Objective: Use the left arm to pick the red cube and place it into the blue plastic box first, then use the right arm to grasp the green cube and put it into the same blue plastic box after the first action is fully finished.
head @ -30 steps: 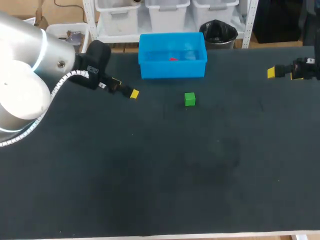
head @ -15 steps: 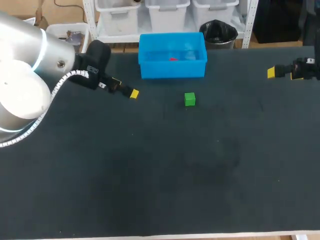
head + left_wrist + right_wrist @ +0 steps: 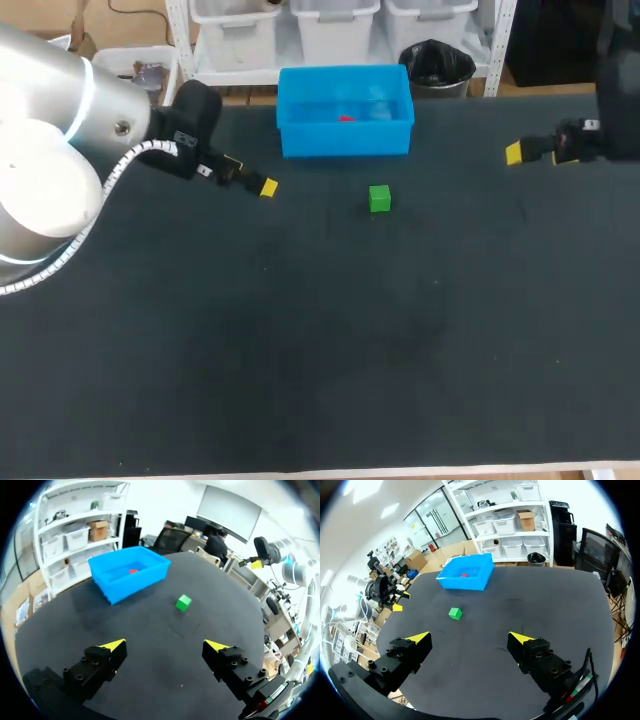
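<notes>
**A:** How did you expect the green one to handle?

**B:** I judged the small green cube (image 3: 454,613) to be light and stiff. Its smooth flat faces might slip under a skewed pinch. The best hold seemed to be two opposite side faces, taken from above, with both pads seated squarely.

**A:** And your tools at that moment?

**B:** My right tool (image 3: 469,638) hung with its fingers spread wide and nothing between them. My left tool (image 3: 165,645) was likewise spread and empty, held over the dark counter (image 3: 320,350) on its own side.

**A:** Where did the cube lie from the right tool?

**B:** It lay out ahead on the counter, well apart from the tool. It was roughly in line with the gap between the fingers, though nearer one finger's line than the other. From overhead it sat between my two tools. It stood alone, flat on one face and touching nothing.

**A:** What lay past it?

**B:** Beyond the cube, near but not touching it, stood the blue plastic box (image 3: 345,138) at the counter's far edge. The red cube (image 3: 346,118) lay inside on its floor. From that I judged the first half done, and the green cube was the right arm's to fetch. The carry to the box looked short, and there was room beside the red cube.
</notes>
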Robot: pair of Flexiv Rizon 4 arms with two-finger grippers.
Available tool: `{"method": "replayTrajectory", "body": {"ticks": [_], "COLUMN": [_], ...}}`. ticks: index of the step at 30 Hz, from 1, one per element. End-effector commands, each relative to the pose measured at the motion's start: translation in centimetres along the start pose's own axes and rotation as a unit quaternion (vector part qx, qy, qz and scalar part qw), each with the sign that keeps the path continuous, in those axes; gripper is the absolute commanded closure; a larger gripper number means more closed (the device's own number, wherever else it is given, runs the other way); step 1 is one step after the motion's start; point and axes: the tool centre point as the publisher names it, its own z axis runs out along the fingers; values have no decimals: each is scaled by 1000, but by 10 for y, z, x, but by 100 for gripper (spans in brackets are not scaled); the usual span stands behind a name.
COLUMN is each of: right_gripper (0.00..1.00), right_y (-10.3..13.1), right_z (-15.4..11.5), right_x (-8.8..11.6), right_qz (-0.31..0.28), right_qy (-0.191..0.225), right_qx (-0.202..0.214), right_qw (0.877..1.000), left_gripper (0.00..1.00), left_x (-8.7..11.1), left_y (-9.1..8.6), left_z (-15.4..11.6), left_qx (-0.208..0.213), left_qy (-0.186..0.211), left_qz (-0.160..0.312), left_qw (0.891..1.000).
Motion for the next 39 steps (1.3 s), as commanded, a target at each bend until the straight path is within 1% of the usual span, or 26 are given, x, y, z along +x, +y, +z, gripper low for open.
{"method": "replayTrajectory", "body": {"ticks": [1, 8, 11, 17, 23, 29, 35, 37, 39], "right_gripper": [0, 0, 0, 0, 0, 0, 0, 0, 0], "right_y": [7, 23, 33, 51, 63, 73, 79, 81, 83], "right_z": [19, 44, 57, 78, 95, 107, 113, 115, 117], "right_x": [-15, -33, -44, -62, -73, -78, -81, -82, -82], "right_qz": [1, 0, 2, 4, 15, 26, 30, 29, 33], "right_qy": [13, 30, 37, 51, 70, 91, 109, 125, 129], "right_qx": [5, 10, 14, 31, 54, 77, 95, 110, 115], "right_qw": [1000, 1000, 999, 998, 996, 993, 989, 986, 985], "left_gripper": [0, 0, 0, 0, 0, 0, 0, 0, 0], "left_x": [2, 2, 2, 2, 2, 2, 2, 2, 2], "left_y": [1, 1, 1, 1, 1, 1, 1, 1, 1], "left_z": [0, 0, 0, 0, 0, 0, 0, 0, 0], "left_qx": [2, 2, 2, 2, 2, 2, 2, 2, 2], "left_qy": [-3, -3, -3, -3, -3, -3, -3, -3, -3], "left_qz": [1, 1, 1, 1, 1, 1, 1, 1, 1], "left_qw": [1000, 1000, 1000, 1000, 1000, 1000, 1000, 1000, 1000]}}
